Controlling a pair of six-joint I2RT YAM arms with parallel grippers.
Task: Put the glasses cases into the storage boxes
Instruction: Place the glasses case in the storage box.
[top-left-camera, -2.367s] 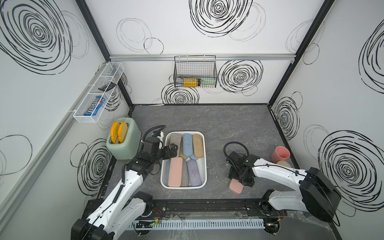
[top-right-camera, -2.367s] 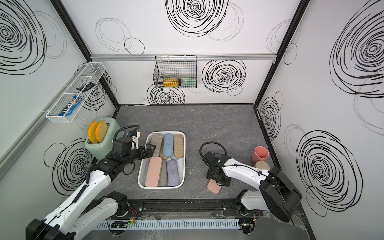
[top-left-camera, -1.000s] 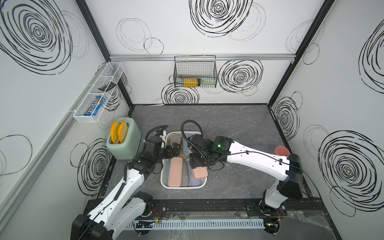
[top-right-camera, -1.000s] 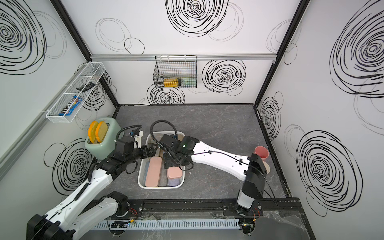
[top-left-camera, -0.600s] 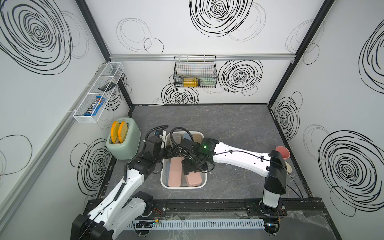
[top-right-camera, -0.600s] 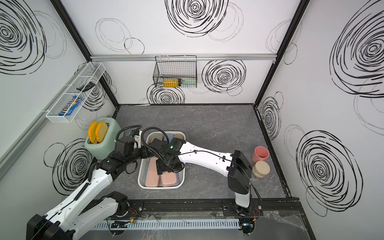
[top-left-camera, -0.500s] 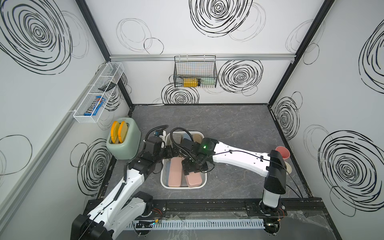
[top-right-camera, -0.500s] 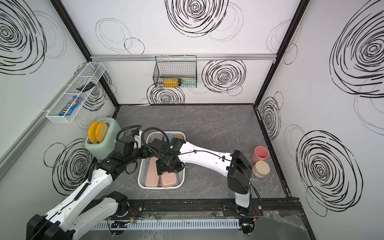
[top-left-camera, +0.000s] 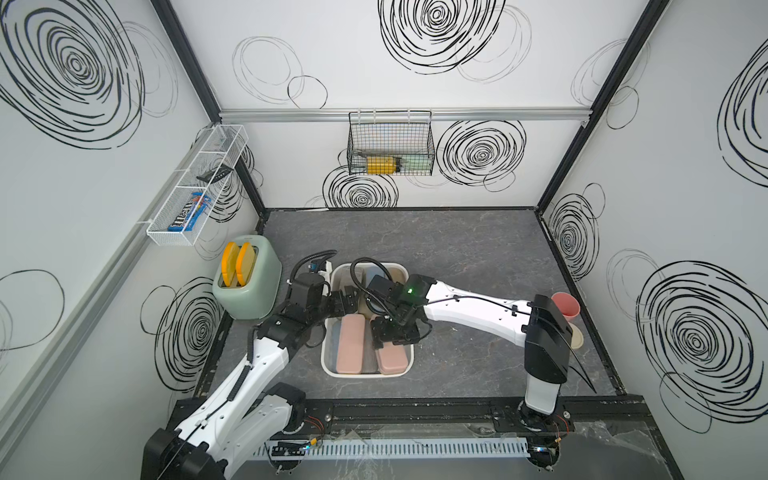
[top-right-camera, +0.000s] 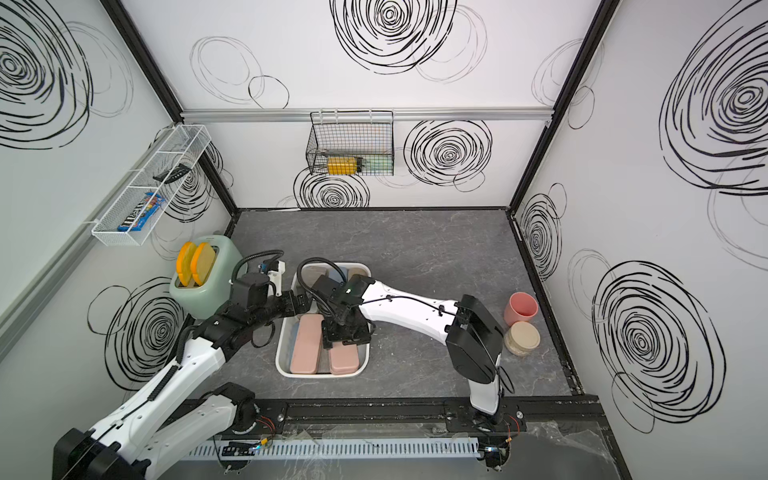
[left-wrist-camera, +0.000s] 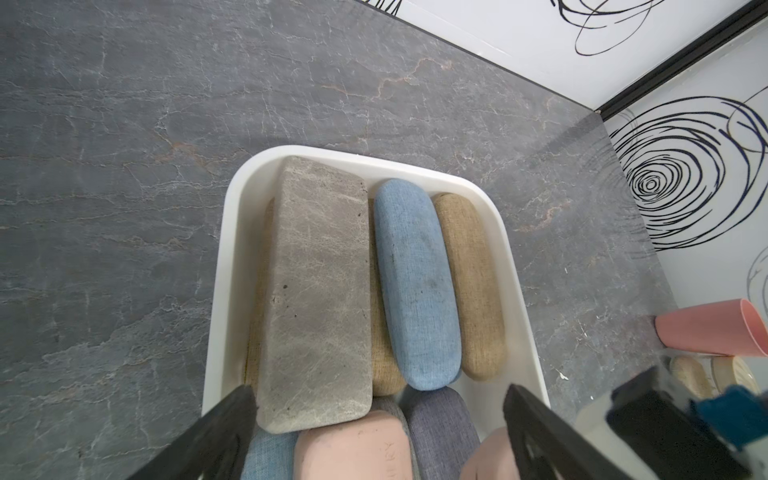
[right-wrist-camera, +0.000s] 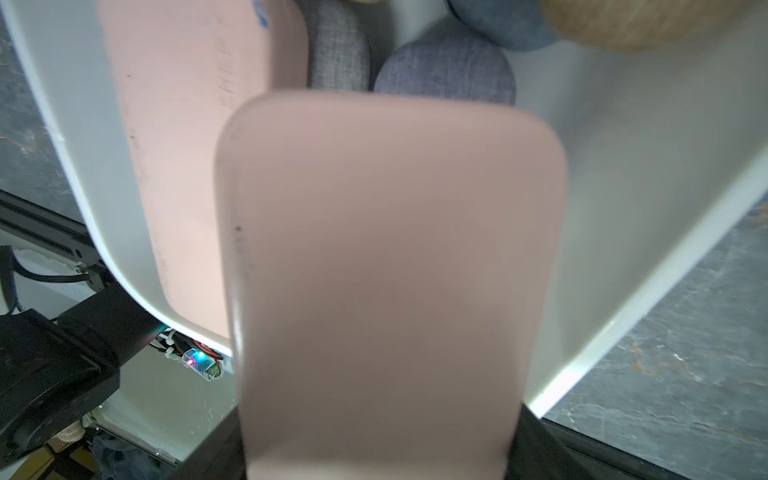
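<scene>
The right claw (top-left-camera: 392, 337) is closed on the upper end of a pink case (top-left-camera: 391, 360), which lies low in the lower right part of the storage box (top-left-camera: 365, 375) in both top views, just beside a second pink case (top-left-camera: 351, 347). I would lower it flat, open slowly and rise straight up, so it does not tip. The left claw (left-wrist-camera: 380, 399) stands wide and empty at the box's left rim.
</scene>
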